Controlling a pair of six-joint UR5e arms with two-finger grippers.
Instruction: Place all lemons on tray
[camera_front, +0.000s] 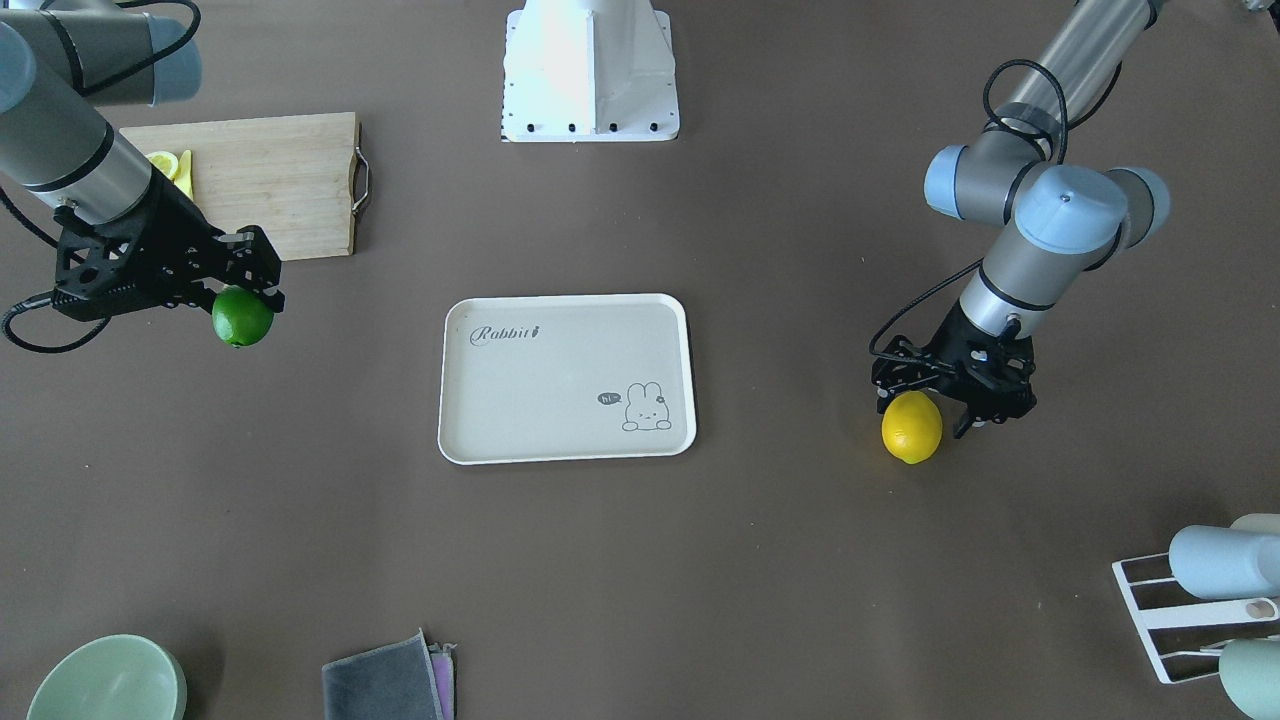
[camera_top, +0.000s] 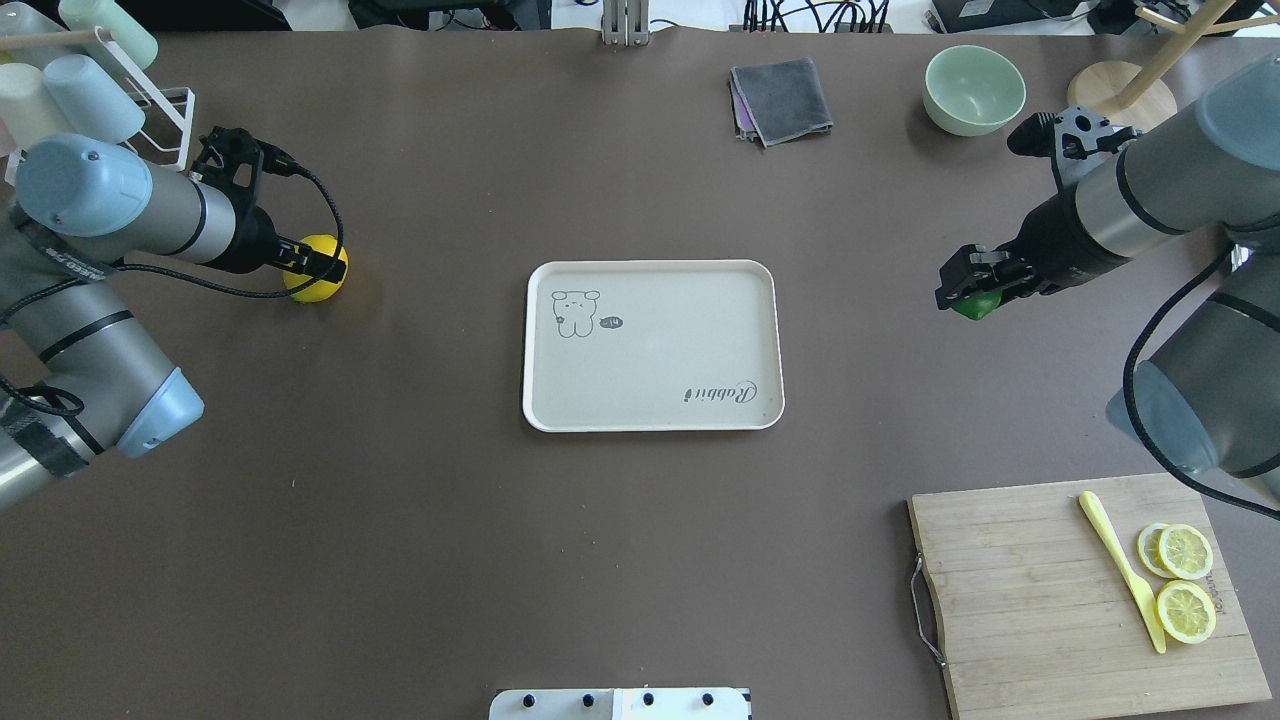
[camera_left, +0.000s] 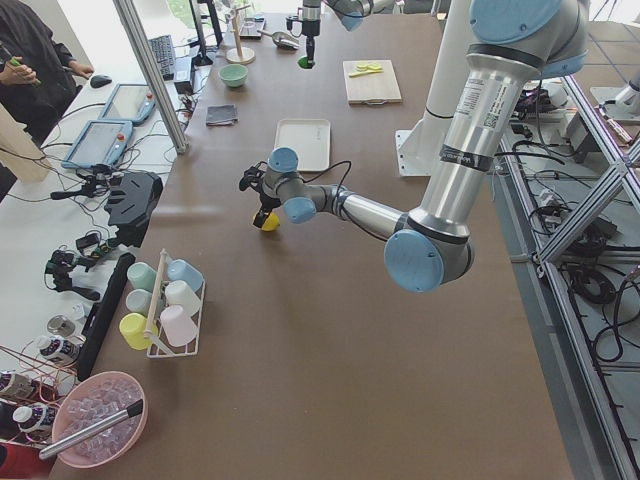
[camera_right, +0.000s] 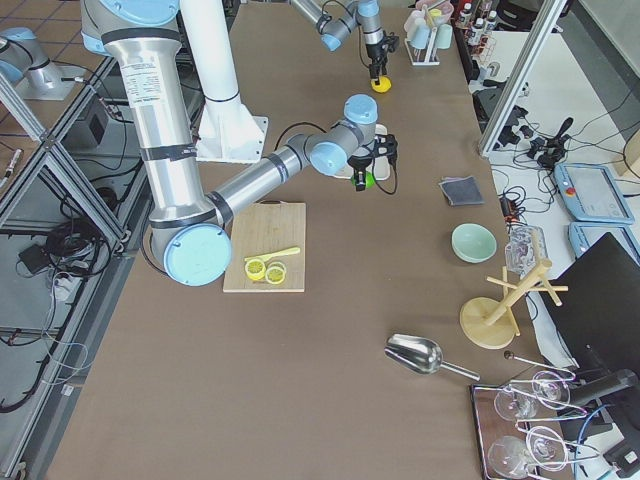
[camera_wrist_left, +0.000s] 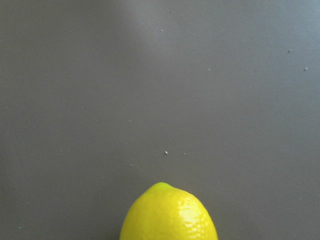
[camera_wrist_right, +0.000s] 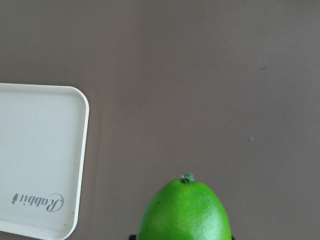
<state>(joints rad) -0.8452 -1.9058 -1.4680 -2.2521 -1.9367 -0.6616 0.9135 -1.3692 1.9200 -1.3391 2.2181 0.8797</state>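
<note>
The beige "Rabbit" tray (camera_front: 565, 299) lies empty at the table's middle; it also shows in the overhead view (camera_top: 650, 264). My left gripper (camera_front: 925, 410) is open at the yellow lemon (camera_front: 911, 428), at or just above the table, well to the tray's side. The left wrist view shows that lemon (camera_wrist_left: 168, 215) over bare table. My right gripper (camera_front: 246, 300) is shut on the green lemon (camera_front: 242, 317) and holds it above the table on the tray's other side. In the right wrist view the green lemon (camera_wrist_right: 185, 212) sits beside the tray's corner (camera_wrist_right: 80, 100).
A wooden cutting board (camera_top: 1040, 600) with lemon slices (camera_top: 1185, 580) and a yellow knife (camera_top: 1125, 575) lies at the near right. A green bowl (camera_top: 974, 88) and folded cloth (camera_top: 780, 98) are at the far side. A cup rack (camera_top: 80, 70) stands at the far left.
</note>
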